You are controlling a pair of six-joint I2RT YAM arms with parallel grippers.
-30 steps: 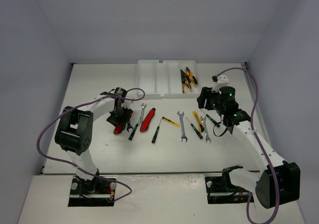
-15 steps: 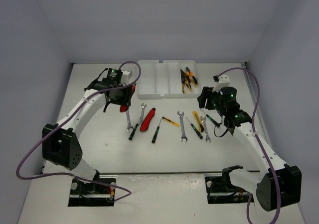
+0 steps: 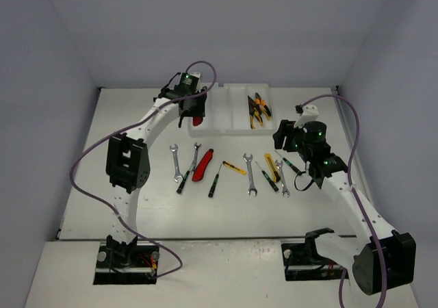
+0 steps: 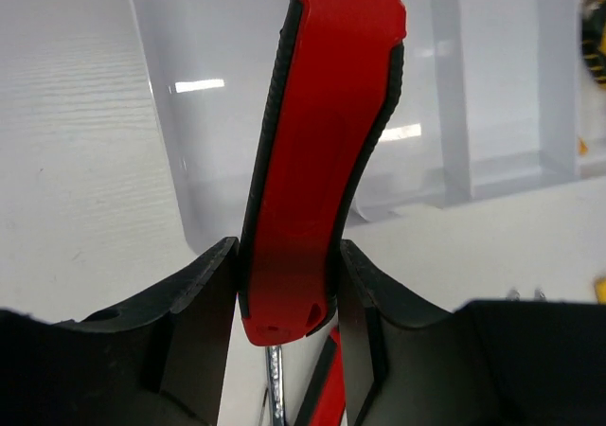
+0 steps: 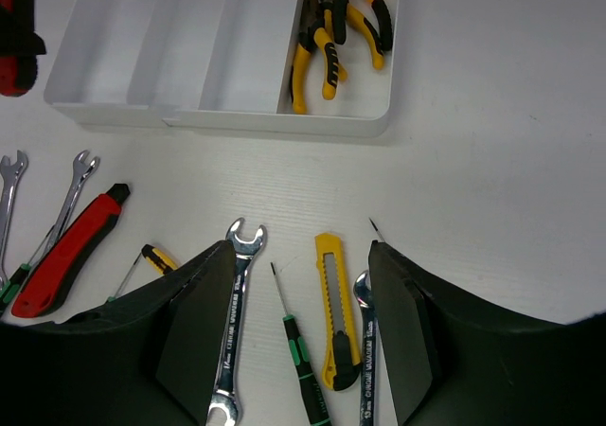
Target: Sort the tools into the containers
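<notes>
My left gripper (image 3: 193, 111) is shut on a red cutter (image 4: 327, 142) with black edges and holds it over the near left end of the translucent white tray (image 3: 222, 109). The cutter's butt end hangs past the tray's front wall (image 4: 454, 85). Yellow and orange pliers (image 3: 258, 108) lie in the tray's right slot; they also show in the right wrist view (image 5: 336, 28). My right gripper (image 3: 282, 138) is open and empty above a silver wrench (image 5: 234, 322), a black-green screwdriver (image 5: 301, 350) and a yellow cutter (image 5: 333, 303).
A row of tools lies mid-table: two wrenches (image 3: 174, 163), a second red cutter (image 3: 202, 165), a screwdriver (image 3: 215, 179), a small yellow-handled tool (image 3: 235, 168), another wrench (image 3: 280, 178) and a screwdriver (image 3: 289, 161). Grey walls stand on three sides.
My left arm has lifted the red cutter from the left middle of the table and carried it back to the tray's left end. The right arm has barely moved.
</notes>
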